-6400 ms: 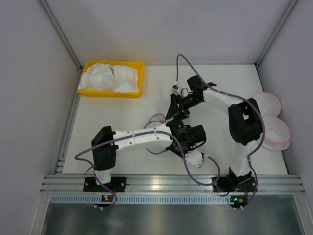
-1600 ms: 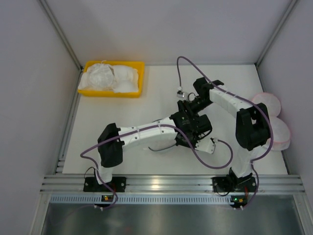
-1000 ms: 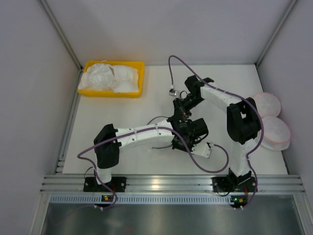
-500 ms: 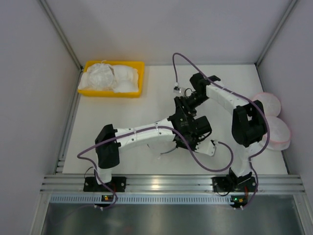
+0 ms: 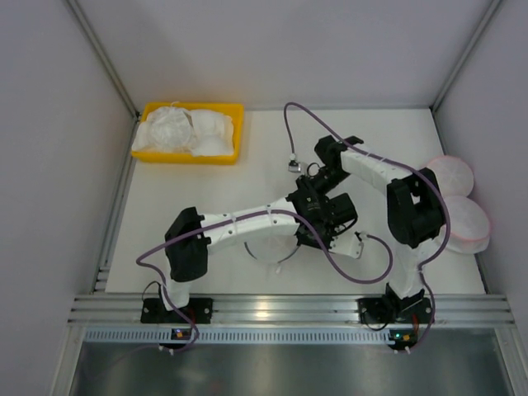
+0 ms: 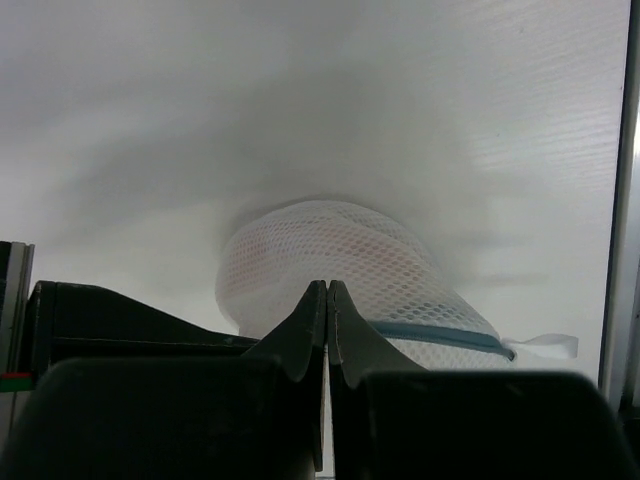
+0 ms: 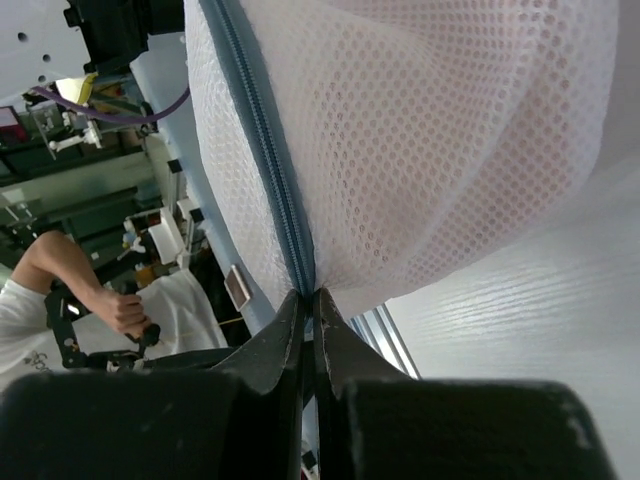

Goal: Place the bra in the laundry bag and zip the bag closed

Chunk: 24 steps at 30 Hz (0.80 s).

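While the laundry bag [image 5: 271,247] lies mid-bench [image 5: 190,198] beneath the left forearm, the left gripper [image 6: 327,288] is pressed shut on its white mesh, and the pouch bulges just beyond the fingertips. The right gripper [image 7: 308,295] is closed too, pinching the bag at the grey zipper [image 7: 262,150]. The bra [image 7: 520,130] shows as pale pink through the mesh, inside the bag.

Honeycomb mesh cloth laundry bag [image 7: 430,150], matt table [image 5: 190,198]
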{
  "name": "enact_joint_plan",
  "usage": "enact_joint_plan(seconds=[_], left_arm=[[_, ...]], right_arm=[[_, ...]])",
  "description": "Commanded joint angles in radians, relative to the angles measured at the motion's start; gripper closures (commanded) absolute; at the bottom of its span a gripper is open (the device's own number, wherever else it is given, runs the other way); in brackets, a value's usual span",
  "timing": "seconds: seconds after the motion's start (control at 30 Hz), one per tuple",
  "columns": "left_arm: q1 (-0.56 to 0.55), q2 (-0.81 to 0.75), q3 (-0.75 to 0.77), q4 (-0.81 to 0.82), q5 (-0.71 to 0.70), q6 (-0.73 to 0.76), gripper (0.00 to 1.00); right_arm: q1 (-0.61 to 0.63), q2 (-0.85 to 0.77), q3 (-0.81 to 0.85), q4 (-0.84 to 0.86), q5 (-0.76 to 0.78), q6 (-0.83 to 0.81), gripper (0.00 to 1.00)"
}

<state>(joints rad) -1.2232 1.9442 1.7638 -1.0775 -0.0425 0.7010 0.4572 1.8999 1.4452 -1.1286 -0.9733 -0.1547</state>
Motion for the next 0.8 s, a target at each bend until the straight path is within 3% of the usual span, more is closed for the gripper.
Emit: enact_joint_plan(seconds=[0.0, 0.27, 0.43, 0.53, 0.57, 0.63, 0.77], left_arm=[[-0.022, -0.063, -0.038, 0.011, 0.021, -0.021, 1.0], [-0.085, -0.148, -0.158, 0.007, 0.085, -0.057, 1.0], [-0.091, -0.163, -0.158, -0.012, 0.133, -0.086, 1.0], [-0.085, -0.156, -0.15, -0.009, 0.073, -0.087, 1.0], [-0.082, -0.145, -0.141, -0.009, 0.053, -0.087, 1.0], [-0.064, -0.134, -0.127, -0.009, 0.053, -0.087, 1.0], [-0.047, -0.102, -0.098, -0.006, 0.007, -0.086, 1.0]], right_arm=[[-0.006, 0.043, 0.083, 0.024, -0.018, -0.005, 1.0], [-0.029, 0.123, 0.277, 0.007, -0.01, 0.01, 1.0], [-0.029, 0.134, 0.333, 0.006, -0.015, 0.014, 1.0], [-0.028, 0.111, 0.307, -0.003, 0.013, 0.014, 0.66], [-0.031, 0.099, 0.293, -0.005, 0.024, 0.009, 0.48], [-0.041, 0.055, 0.244, -0.013, 0.05, 0.001, 0.36], [-0.081, -0.016, 0.156, -0.053, 0.079, -0.032, 0.27]])
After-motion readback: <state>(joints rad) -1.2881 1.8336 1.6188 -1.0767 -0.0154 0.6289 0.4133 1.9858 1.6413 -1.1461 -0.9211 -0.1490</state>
